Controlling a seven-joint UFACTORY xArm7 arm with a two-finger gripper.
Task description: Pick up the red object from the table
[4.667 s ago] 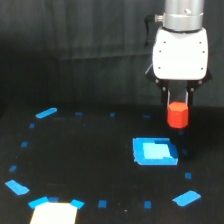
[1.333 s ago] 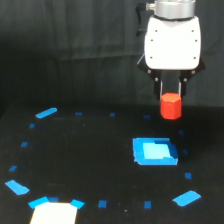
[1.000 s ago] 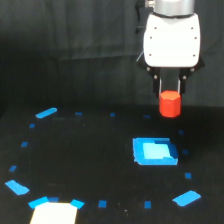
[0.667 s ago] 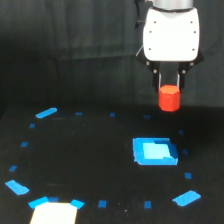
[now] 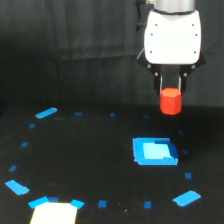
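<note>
The red object (image 5: pixel 170 101) is a small red-orange hexagonal block. It hangs in the air between the two dark fingers of my gripper (image 5: pixel 170 94), well above the black table (image 5: pixel 90 155). The gripper is shut on the block's upper part, under the white arm housing (image 5: pixel 172 32). The block's lower half sticks out below the fingertips. It hangs above and slightly to the exterior view's right of the larger blue square piece (image 5: pixel 154 151) that lies on the table.
Small blue tape squares (image 5: pixel 102 204) ring the table, with larger blue patches at the far left (image 5: pixel 46 113), near left (image 5: pixel 17 187) and near right (image 5: pixel 186 198). A pale sheet (image 5: pixel 54 213) lies at the front left edge. A dark curtain hangs behind.
The gripper rose with the red block held in it, then came down slightly, still well above the table. Nothing on the table moved.
</note>
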